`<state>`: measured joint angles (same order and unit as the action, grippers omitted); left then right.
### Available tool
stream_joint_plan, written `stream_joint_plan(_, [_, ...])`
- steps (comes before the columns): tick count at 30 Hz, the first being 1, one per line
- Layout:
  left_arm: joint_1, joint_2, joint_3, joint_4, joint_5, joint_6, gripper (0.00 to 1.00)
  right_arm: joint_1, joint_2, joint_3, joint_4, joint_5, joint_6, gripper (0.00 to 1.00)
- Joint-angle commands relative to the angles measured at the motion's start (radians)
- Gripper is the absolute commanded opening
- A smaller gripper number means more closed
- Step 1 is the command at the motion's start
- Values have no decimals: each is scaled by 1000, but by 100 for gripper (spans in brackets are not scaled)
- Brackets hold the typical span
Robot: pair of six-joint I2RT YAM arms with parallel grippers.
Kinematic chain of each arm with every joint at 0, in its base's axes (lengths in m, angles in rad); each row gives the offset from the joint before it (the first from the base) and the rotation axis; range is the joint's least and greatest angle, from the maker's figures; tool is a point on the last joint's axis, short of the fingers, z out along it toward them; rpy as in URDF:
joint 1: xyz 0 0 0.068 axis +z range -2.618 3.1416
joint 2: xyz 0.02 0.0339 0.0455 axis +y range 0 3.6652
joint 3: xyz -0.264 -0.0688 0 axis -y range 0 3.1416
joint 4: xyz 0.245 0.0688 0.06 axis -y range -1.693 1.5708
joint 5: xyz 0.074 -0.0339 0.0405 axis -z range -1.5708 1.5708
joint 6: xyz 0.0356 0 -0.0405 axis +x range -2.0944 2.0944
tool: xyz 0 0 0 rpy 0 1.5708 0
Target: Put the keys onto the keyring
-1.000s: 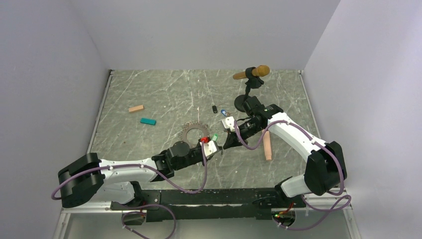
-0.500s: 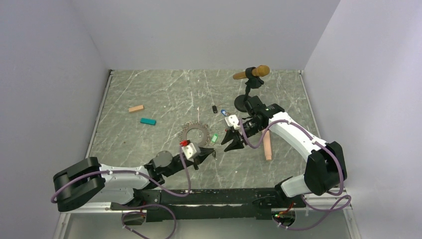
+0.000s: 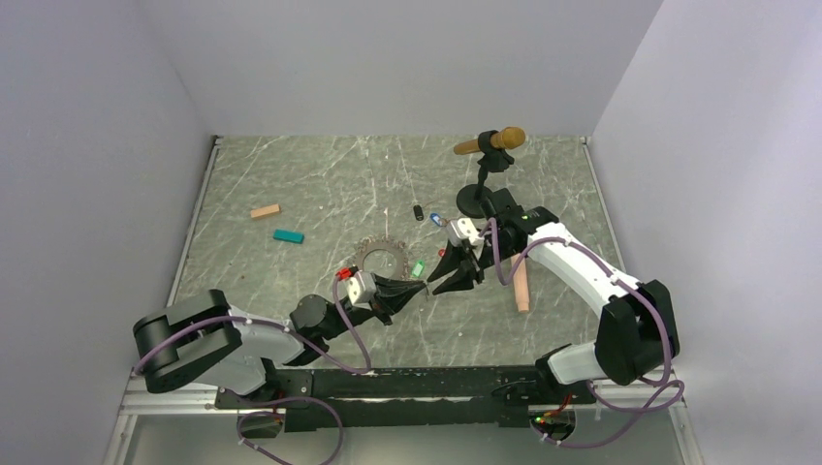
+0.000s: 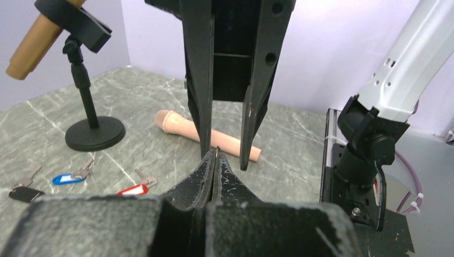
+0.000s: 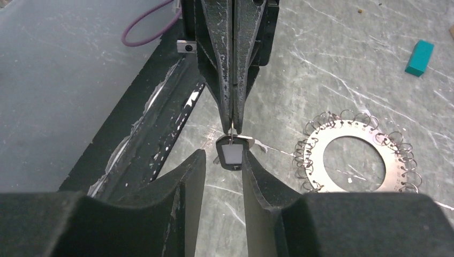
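The left tool point(image 5: 234, 126) was pinched fully closed, its two black fingers pressed flat together. At their very tips it gripped the thin metal end of the held key point(image 5: 232, 153). In the right wrist view that key hung just below the middle of the frame. Its oblong tag showed a dark rim and a pale face, and the tag's colour could not be settled.

The right tool point(image 5: 224, 156) stood open, one finger on either side of the tag. The tag's right edge sat close against one finger, but whether they touched could not be told. In the left wrist view the right tool's spread fingers came down from the top of the frame, with the closed left tips between them.

The keyring point(image 5: 395, 160) lay flat on the table point(image 3: 291, 174) at the right of the right wrist view, apart from both tools. In the top view it lay just to the upper left of the meeting tool tips, near the centre of the frame. A green tag point(image 3: 419, 268) showed there just above the tips, but whether it belonged to the held key could not be told.

Three more keys lay on the table at the lower left of the left wrist view, from left to right:
- the black-tagged key point(image 4: 21, 193)
- the blue-tagged key point(image 4: 67, 178)
- the red-tagged key point(image 4: 134, 189)

Behind them stood the round stand base point(image 4: 95, 135), with the brown microphone point(image 4: 37, 40) clipped above it at the upper left. The pink microphone point(image 4: 176, 124) lay on the table behind the tools. The teal block point(image 5: 419, 57) lay at the upper right of the right wrist view, and the tan block point(image 3: 265, 210) at the left of the top view.
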<state>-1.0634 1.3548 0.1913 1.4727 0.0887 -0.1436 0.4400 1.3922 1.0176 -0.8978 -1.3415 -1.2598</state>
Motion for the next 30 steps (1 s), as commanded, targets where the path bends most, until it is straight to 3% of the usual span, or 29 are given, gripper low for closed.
stream_joint_plan(1, [4, 14, 41, 192, 48, -25, 0, 0, -36, -9, 80, -72, 38, 34])
stream_joint_plan(12, [5, 23, 39, 192, 52, -38, 0, 2, -43, -5, 74, -96, 42, 26])
stream_joint_plan(24, [5, 29, 36, 191, 44, -38, 0, 3, -40, 0, 62, -110, 41, 0])
stream_joint_plan(27, [5, 30, 28, 189, 34, -33, 0, 5, -34, 20, 36, -78, 25, 0])
stream_joint_plan(28, [6, 26, 21, 183, 25, -29, 4, 6, -33, 27, 31, -62, 27, 0])
stream_joint_plan(30, [6, 0, 2, 152, 6, -16, 26, 9, -30, 44, 16, -3, 25, 0])
